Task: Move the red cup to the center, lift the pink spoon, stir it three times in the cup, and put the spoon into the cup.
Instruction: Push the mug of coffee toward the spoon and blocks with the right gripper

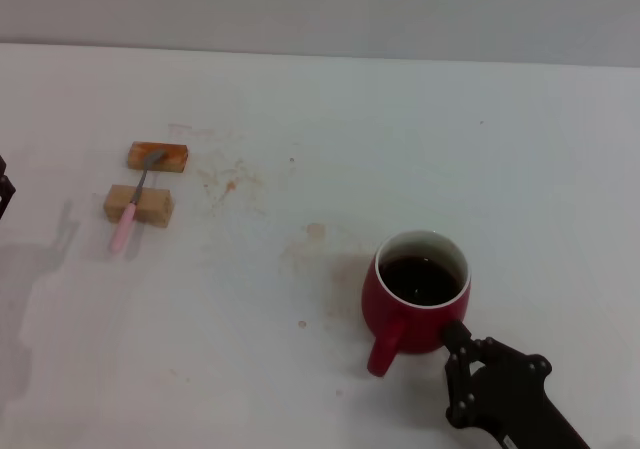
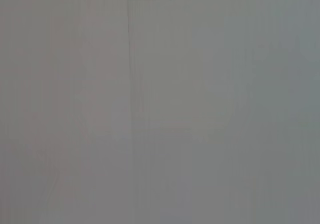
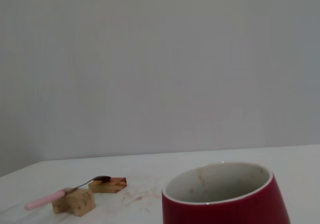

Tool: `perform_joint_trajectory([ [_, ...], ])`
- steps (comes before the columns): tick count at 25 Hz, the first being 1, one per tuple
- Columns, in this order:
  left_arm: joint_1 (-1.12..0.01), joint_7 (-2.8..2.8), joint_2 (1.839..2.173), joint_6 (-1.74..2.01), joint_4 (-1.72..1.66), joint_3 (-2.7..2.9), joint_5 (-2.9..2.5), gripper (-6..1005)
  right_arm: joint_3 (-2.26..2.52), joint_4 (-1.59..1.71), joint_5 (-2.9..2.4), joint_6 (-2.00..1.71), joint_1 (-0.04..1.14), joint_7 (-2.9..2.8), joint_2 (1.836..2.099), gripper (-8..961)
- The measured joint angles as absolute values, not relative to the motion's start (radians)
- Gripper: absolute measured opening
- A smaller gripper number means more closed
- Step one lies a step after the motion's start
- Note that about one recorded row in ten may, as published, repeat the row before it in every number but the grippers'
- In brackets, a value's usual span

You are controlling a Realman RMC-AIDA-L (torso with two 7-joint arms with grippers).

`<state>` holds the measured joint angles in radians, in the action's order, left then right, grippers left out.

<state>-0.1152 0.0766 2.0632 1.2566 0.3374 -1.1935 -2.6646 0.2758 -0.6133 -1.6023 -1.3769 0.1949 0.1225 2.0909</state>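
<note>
Just ahead of the right end effector (image 1: 458,335), touching its tip, stands the one red cup (image 1: 415,294): a glossy, rounded ceramic mug with a white inner wall, a single loop handle turned toward the robot, and dark liquid inside. Its inner wall shows brownish smears in the right wrist view (image 3: 226,194). The black, jointed right end effector is closed on nothing, its tip against the outside of the cup's wall.

Far from that end effector, toward the robot's left and farther out, lies the one pink spoon (image 1: 134,201), thin, with a pale pink handle and a grey metal bowl. It bridges two small rectangular blocks: the handle crosses the tan wooden block (image 1: 139,206), and the bowl rests on the orange-brown block (image 1: 157,156) beyond.

Both stand on the white counter (image 1: 520,149), which carries faint brown stains between spoon and cup.

At the picture's left edge only a dark sliver of the left arm shows.
</note>
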Motion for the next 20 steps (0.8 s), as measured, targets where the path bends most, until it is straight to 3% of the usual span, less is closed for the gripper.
perform_joint_trajectory([
  [20, -0.124, 0.077, 2.063, 1.252, 0.322, -1.193, -2.665, 845, 0.21, -0.547, -1.599, -1.288, 0.301, 0.121, 2.091, 0],
])
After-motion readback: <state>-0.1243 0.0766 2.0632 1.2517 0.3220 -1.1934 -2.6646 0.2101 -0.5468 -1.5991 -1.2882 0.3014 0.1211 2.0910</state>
